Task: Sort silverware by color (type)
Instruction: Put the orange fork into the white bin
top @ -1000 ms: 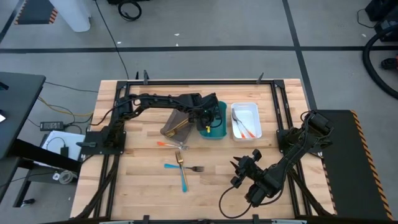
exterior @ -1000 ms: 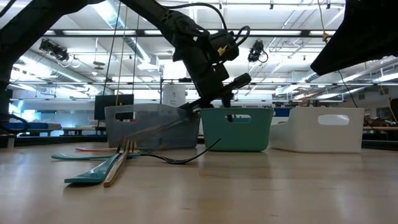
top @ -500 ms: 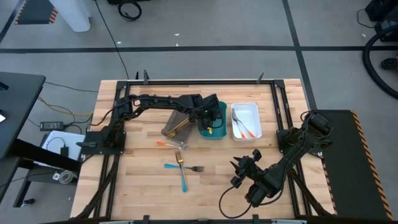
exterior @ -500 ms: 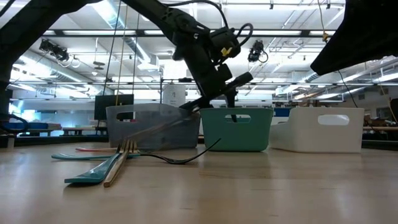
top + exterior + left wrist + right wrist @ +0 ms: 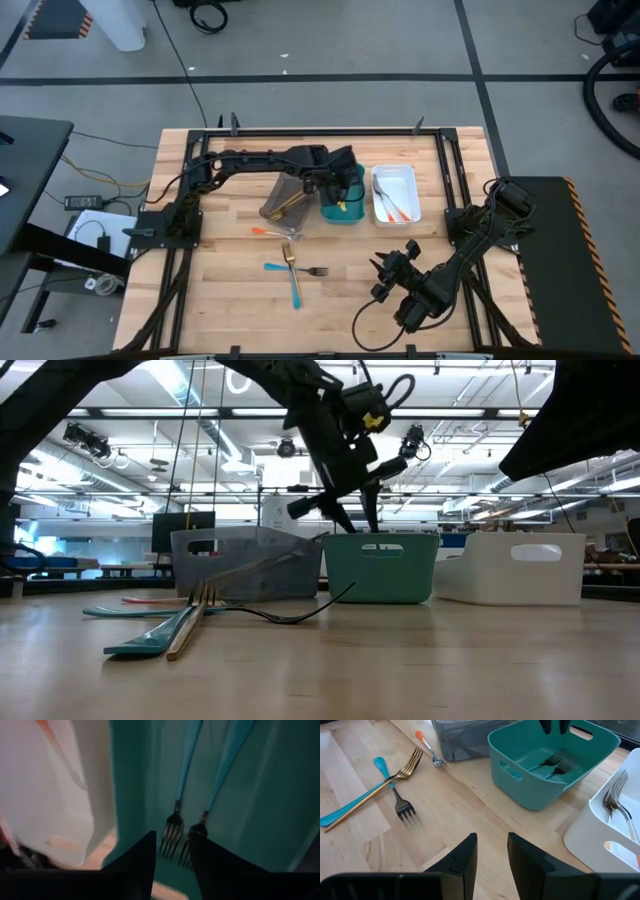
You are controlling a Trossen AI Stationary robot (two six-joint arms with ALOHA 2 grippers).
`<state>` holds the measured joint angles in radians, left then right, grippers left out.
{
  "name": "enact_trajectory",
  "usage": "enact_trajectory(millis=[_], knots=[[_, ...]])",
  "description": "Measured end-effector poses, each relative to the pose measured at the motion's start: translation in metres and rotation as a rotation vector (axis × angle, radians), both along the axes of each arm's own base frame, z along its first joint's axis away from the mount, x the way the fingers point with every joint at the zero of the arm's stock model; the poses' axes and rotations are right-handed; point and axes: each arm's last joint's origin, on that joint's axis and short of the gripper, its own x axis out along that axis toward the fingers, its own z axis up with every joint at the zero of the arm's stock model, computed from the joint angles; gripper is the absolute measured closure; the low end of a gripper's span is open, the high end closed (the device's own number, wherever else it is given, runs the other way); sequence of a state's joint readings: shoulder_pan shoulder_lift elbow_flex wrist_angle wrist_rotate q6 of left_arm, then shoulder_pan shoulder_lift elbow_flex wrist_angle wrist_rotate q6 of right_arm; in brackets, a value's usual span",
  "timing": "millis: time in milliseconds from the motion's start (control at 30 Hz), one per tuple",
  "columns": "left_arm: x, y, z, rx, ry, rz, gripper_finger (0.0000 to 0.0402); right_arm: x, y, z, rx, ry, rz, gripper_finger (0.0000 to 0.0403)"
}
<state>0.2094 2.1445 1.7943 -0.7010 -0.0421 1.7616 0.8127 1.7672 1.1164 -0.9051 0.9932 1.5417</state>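
My left gripper (image 5: 340, 184) hangs open over the teal tray (image 5: 345, 212), its fingers pointing steeply down with nothing between them. Two blue-handled forks (image 5: 182, 837) lie flat on the tray's floor below it, also plain in the right wrist view as the forks (image 5: 556, 762). On the table in front of the trays lie a gold fork (image 5: 288, 255), a blue-handled fork (image 5: 295, 285) crossing under it, and a small orange-handled fork (image 5: 268, 231). My right gripper (image 5: 492, 855) waits open near the table's front right, touching nothing.
A grey tray (image 5: 285, 200) holding gold pieces stands left of the teal one. A white tray (image 5: 395, 195) with orange-handled pieces stands to its right. Bare wood lies between the loose forks and my right gripper (image 5: 385, 265).
My left gripper has risen from just inside the teal tray to clear above its rim, staying over the tray. The forks in the tray and on the table have kept their places.
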Motion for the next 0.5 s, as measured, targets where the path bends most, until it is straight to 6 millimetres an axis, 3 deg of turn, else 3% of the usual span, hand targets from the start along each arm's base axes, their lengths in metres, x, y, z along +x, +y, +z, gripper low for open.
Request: enact_trajectory(millis=[200,400,500], knots=[[0.003,-0.017,0.018,0.029,0.007,0.108,0.0276,0.000,0.000,-0.001,0.016,0.018,0.001,0.0288],[0.000,-0.051,0.028,0.084,0.008,0.326,0.0276,-0.009,0.006,-0.001,0.010,0.055,0.032,0.0288],[-0.011,-0.070,0.034,0.101,0.044,0.423,0.0276,-0.016,0.008,-0.001,-0.007,0.099,0.049,0.0288]])
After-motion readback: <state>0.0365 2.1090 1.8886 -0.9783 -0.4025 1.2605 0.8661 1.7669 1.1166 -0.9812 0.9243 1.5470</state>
